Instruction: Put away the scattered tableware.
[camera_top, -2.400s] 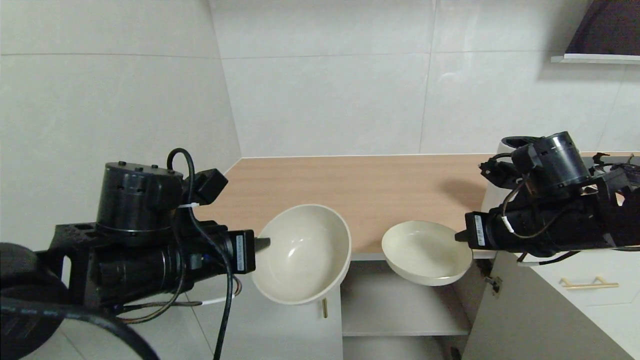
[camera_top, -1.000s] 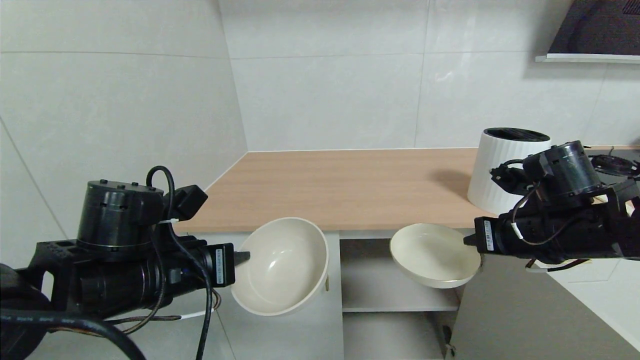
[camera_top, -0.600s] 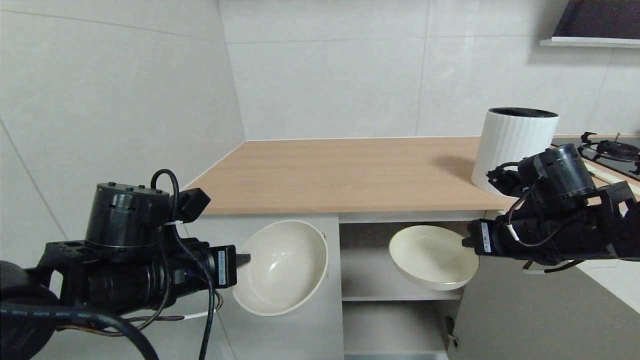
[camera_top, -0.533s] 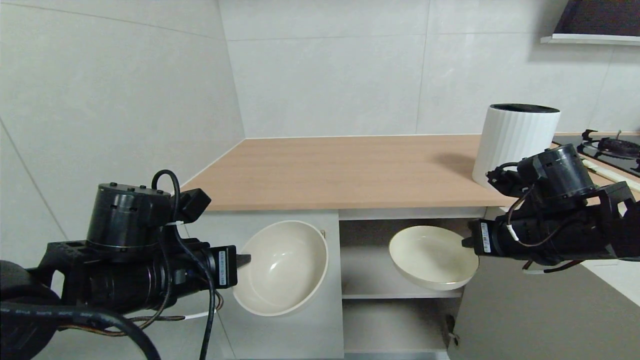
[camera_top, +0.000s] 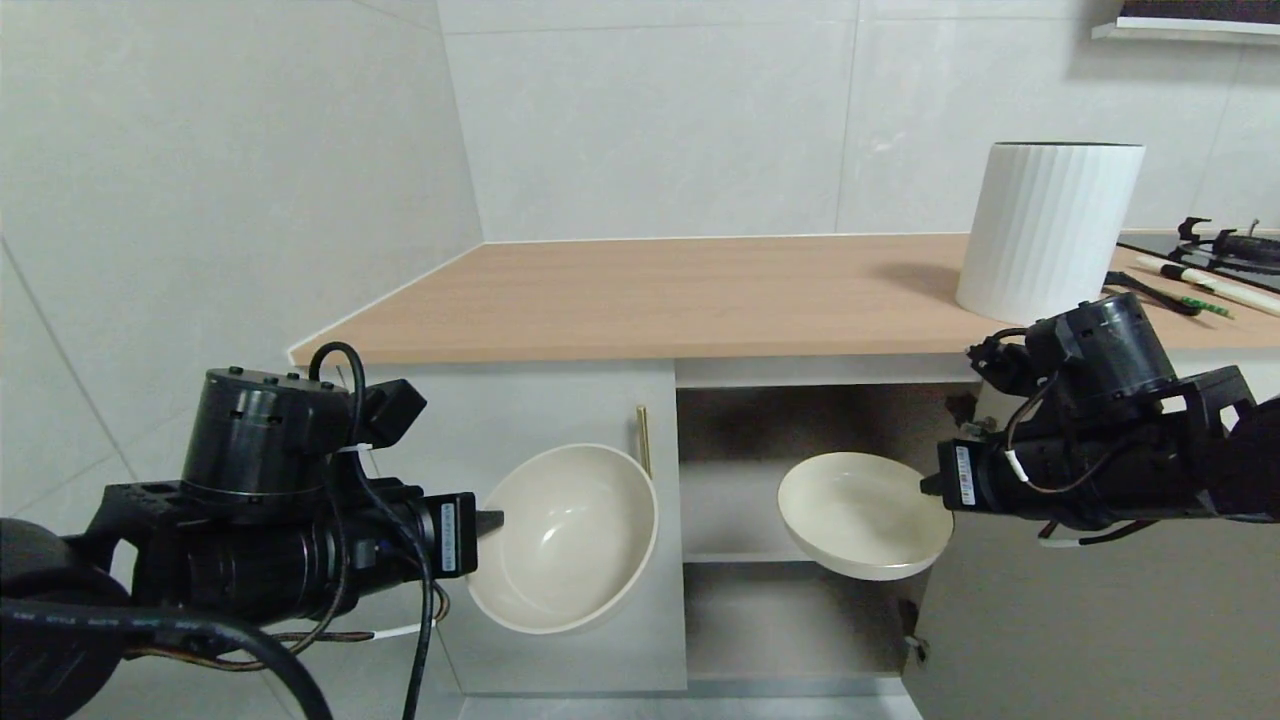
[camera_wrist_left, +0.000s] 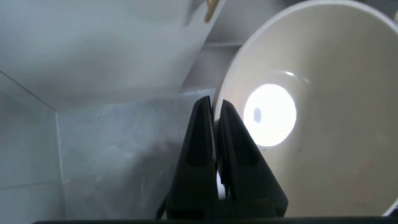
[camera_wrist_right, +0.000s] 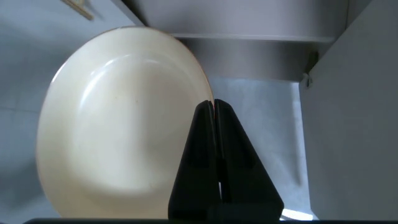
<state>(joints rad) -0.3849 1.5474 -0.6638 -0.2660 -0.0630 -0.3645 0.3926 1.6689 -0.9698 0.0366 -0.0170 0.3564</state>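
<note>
Wood countertop (camera_top: 700, 290) in a tiled corner, with a white ribbed canister (camera_top: 1048, 230) upright near its right end; can't see into it. Utensils (camera_top: 1190, 290) lie just beside it. Below is the open cabinet (camera_top: 800, 410) with its shelf (camera_top: 725, 510). Left gripper (camera_top: 493, 520) is pinched tight on the rim of the deep bowl (camera_top: 565, 540), which is tilted and held in front of the closed door (camera_top: 560, 410), bare glaze inside. Right gripper (camera_top: 925, 485) is pinched on the rim of the shallow bowl (camera_top: 860, 515), which is near level in front of the open compartment, also bare inside.
</note>
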